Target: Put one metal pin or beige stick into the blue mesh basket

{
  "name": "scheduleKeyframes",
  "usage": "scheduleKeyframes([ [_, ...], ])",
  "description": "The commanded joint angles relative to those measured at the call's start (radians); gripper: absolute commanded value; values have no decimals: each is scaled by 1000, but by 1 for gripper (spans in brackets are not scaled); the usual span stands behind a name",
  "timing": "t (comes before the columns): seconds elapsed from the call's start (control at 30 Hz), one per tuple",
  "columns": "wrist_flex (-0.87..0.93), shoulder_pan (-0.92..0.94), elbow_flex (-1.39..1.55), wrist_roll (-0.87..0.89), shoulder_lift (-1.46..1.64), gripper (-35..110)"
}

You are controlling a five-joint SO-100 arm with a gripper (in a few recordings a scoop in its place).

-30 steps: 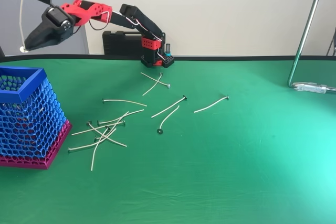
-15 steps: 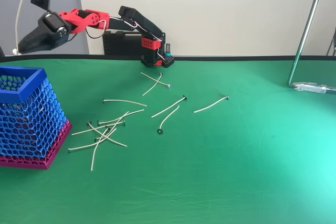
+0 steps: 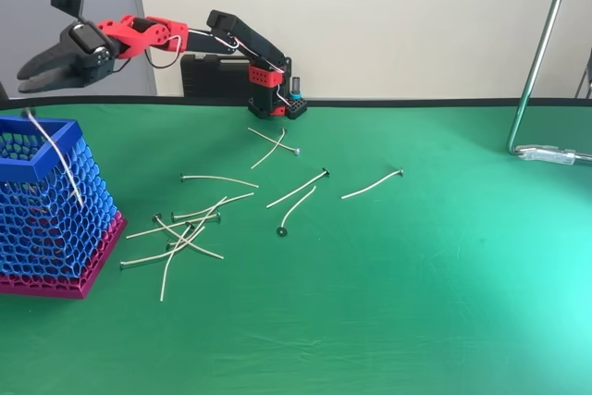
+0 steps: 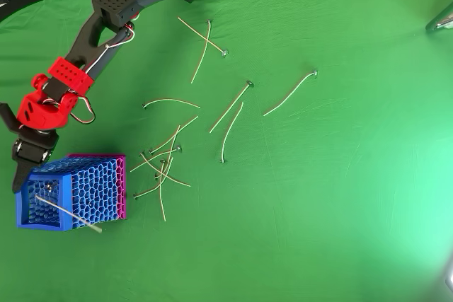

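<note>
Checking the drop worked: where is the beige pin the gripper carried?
In the blue mesh basket at fixed-view left, the pin leans across the rim, below the open gripper.

In the fixed view, the square blue honeycomb-mesh basket (image 3: 55,201) is running off the 9 o'clock edge, and the bent chrome tube stand (image 3: 541,53) is running off at 12 o'clock. In the overhead view, the black two-finger gripper (image 4: 18,175) is above the basket rim, its fingertips in sight.
</note>
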Motion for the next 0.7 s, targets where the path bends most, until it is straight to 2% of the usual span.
scheduleKeyframes([
  [0.0, -18, 11, -12, 9, 18, 19],
  [0.27, -14, 12, -12, 25, 40, 14],
  [0.43, 17, 6, -12, 52, 75, 0],
  [0.67, 55, -15, 129, 129, 233, 0],
])
